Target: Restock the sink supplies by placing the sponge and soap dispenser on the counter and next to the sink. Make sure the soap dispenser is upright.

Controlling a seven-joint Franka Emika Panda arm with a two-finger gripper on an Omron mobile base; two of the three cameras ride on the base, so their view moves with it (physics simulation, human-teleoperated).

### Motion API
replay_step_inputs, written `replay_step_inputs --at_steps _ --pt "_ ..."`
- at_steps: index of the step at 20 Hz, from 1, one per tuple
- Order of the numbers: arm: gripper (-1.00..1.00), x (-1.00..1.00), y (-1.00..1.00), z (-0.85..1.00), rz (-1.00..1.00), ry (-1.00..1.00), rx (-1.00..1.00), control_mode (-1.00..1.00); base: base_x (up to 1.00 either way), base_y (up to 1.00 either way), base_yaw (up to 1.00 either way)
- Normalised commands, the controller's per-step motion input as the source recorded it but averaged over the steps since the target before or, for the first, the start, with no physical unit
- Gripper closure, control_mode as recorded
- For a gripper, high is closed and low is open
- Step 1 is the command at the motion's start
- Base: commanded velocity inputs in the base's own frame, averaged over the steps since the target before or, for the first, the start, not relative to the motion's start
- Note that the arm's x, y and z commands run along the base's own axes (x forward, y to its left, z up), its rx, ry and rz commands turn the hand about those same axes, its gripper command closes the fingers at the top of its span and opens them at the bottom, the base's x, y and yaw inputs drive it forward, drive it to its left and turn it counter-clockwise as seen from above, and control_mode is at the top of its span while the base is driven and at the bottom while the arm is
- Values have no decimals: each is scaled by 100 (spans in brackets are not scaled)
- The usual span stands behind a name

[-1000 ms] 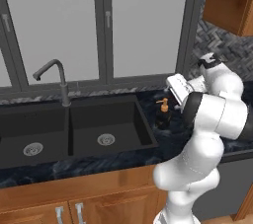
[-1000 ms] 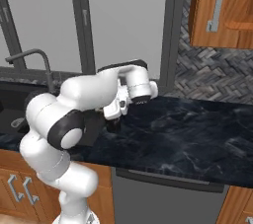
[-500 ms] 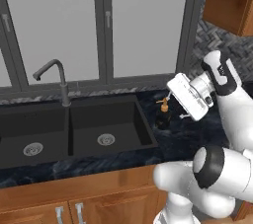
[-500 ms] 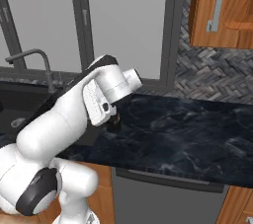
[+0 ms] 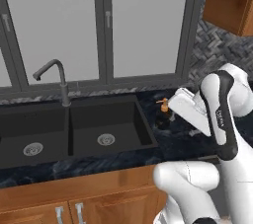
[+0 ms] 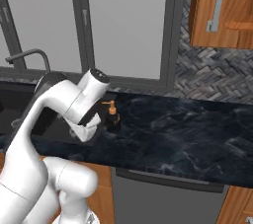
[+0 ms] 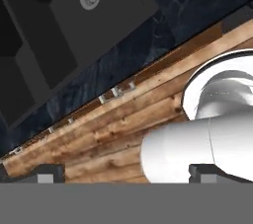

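Note:
The soap dispenser (image 5: 164, 112), a dark bottle with an orange-gold pump, stands upright on the black marble counter (image 6: 188, 134), just right of the black double-basin sink (image 5: 74, 129). From the right it shows as the soap dispenser (image 6: 112, 118) beside my white hand. My gripper (image 7: 127, 173) is open with nothing between its tips and touches nothing. It points down and back over the counter's front edge, so the hand view looks at one sink basin (image 7: 99, 16) and the wooden cabinet fronts. The sponge is out of view.
A grey gooseneck faucet (image 5: 54, 72) rises behind the sink, in front of tall windows. Wooden wall cabinets (image 6: 222, 11) hang at the right over a herringbone backsplash. The counter runs on to the right of the dispenser. A grey appliance panel (image 6: 163, 198) sits under it.
My arm has swung and folded, and the hand has turned away from the dispenser to face down toward the cabinet fronts. The dispenser has stayed upright in place. The jaws have stayed open.

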Motion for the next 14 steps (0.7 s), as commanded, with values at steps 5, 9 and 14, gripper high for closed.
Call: replay_step_inputs --at_steps 5,9,14 --pt "-100 -40 0 3 5 -27 -32 -100 0 0 0" --pt "-100 -7 3 -9 9 -9 -27 -100 0 0 0" --pt "-100 1 20 -10 3 5 -6 -100 0 0 0"
